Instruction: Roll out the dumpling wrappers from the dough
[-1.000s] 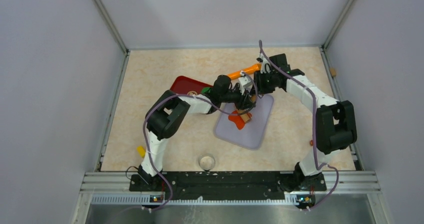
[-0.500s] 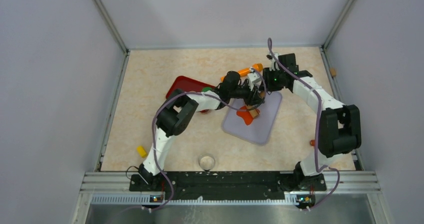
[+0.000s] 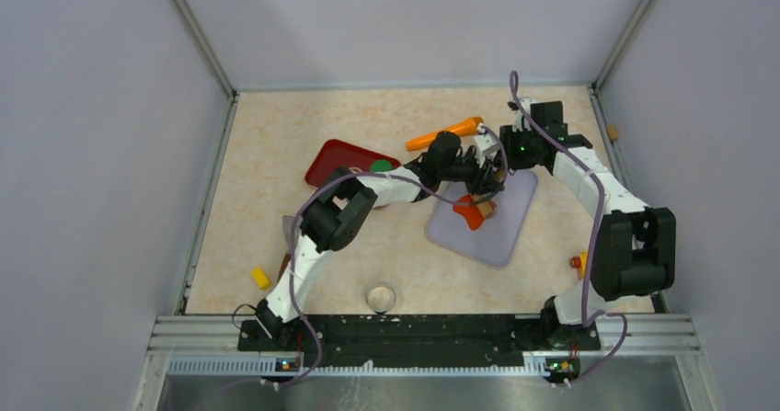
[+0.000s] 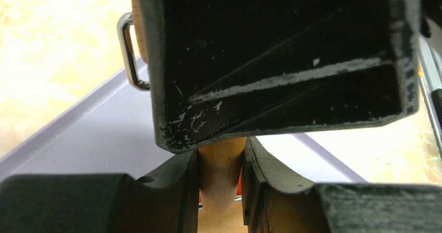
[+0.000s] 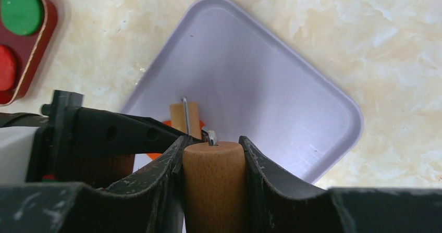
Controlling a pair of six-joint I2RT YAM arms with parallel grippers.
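Orange-red dough [image 3: 469,214] lies on a lavender tray [image 3: 504,234]. Over it both grippers hold a small wooden roller [image 3: 488,208] with a wire frame. My left gripper [image 3: 482,179] [image 4: 221,160] is shut on the wooden handle [image 4: 221,176]. The right gripper [image 3: 504,160] [image 5: 213,143] is shut on the roller's upper wooden end, close against the left one. The right wrist view shows the roller body [image 5: 185,118] with dough [image 5: 155,155] under it. A thick red disc [image 5: 6,66], apparently a lid, lies in the dark red tray [image 5: 48,32].
The dark red tray [image 3: 333,156] holds a green disc [image 3: 381,165]. An orange flashlight lies behind the grippers. A small cup [image 3: 380,296] stands near the front edge. A yellow piece [image 3: 261,278] is front left and an orange bit [image 3: 579,262] at right.
Both grippers, still holding the roller, have moved right. The lavender tray and dough slid right with them, away from the red tray.
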